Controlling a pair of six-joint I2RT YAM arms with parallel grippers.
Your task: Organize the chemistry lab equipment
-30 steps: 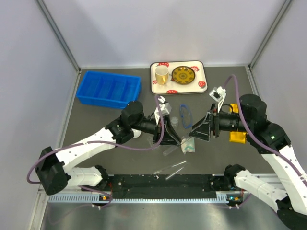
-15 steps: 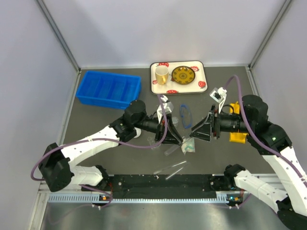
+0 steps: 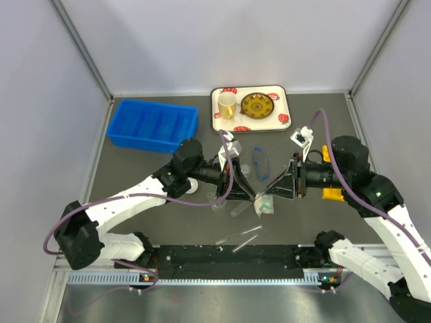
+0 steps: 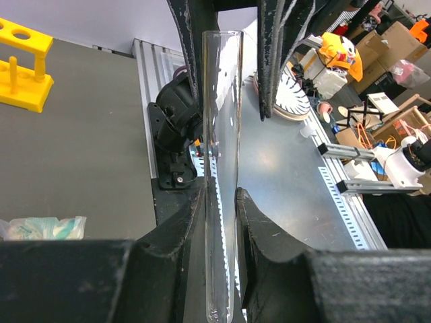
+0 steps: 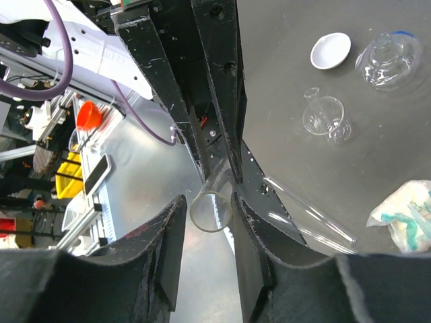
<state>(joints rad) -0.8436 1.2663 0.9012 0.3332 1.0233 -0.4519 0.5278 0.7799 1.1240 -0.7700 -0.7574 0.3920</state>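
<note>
- Your left claw (image 4: pixel 221 202) is pinched shut on the tube (image 4: pixel 222 101). It grips around the middle, so the glass sticks out on both sides of its fingertips, mouth end toward the right claw.
- Your right claw (image 5: pixel 210 214) faces it tip to tip, parted just wider than the tube. Its fingers bracket the mouth end with a sliver of gap on at least one side, so I judge it has no grip yet.
- If the left claw lets go before the right one closes, the tube drops to the surface (image 5: pixel 377 161) below both claws. A loose tube (image 5: pixel 310 212) and a packet (image 5: pixel 404 215) lie there, and glass on glass may break.
- The right claw has only the rim end between its fingers. A hard squeeze there may crack the thin lip, and a soft one lets the slick glass swing down or slide out.
- If the claws are out of line while both hold, any move by either bends the tube and may snap it.
- The rack (image 3: pixel 332 193) stands behind the right claw, beside its wrist. A wide swing that way could clip it with the long tube.
</note>
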